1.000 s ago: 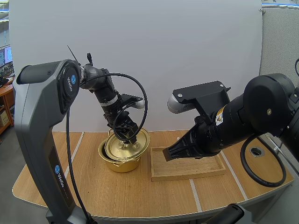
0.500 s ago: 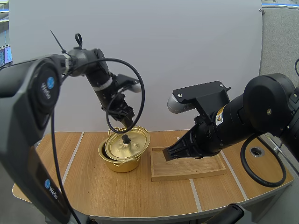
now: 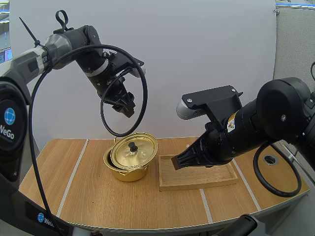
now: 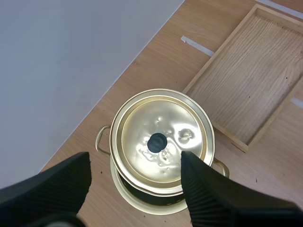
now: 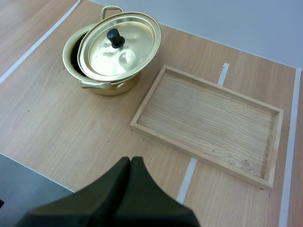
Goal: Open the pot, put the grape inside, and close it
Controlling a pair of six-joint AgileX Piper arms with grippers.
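A gold pot (image 3: pixel 124 168) (image 4: pixel 142 204) (image 5: pixel 99 85) stands on the table. Its gold lid (image 3: pixel 134 150) (image 4: pixel 163 142) (image 5: pixel 120 45) with a black knob (image 3: pixel 132 146) (image 4: pixel 156 142) (image 5: pixel 112 34) lies askew on the rim, shifted off centre and leaving a dark gap at one side. My left gripper (image 3: pixel 124 104) (image 4: pixel 135 177) hangs well above the pot, open and holding nothing, with the lid showing between its fingers. Over the wooden tray's near-left part, my right gripper (image 3: pixel 175 162) (image 5: pixel 130 165) is shut on nothing, its fingers forming one wedge.
The wooden tray (image 3: pixel 197 182) (image 4: pixel 265 42) (image 5: pixel 147 101) lies empty just right of the pot. White tape lines (image 3: pixel 74 172) (image 5: pixel 187 172) cross the table. A metal-ringed hole (image 3: pixel 270 159) sits at the table's far right. The table's front edge is close beneath the right arm.
My left gripper let go of the lid's knob and rose up and leftward, away from the pot. The lid stays askew on the pot. The right arm has not moved.
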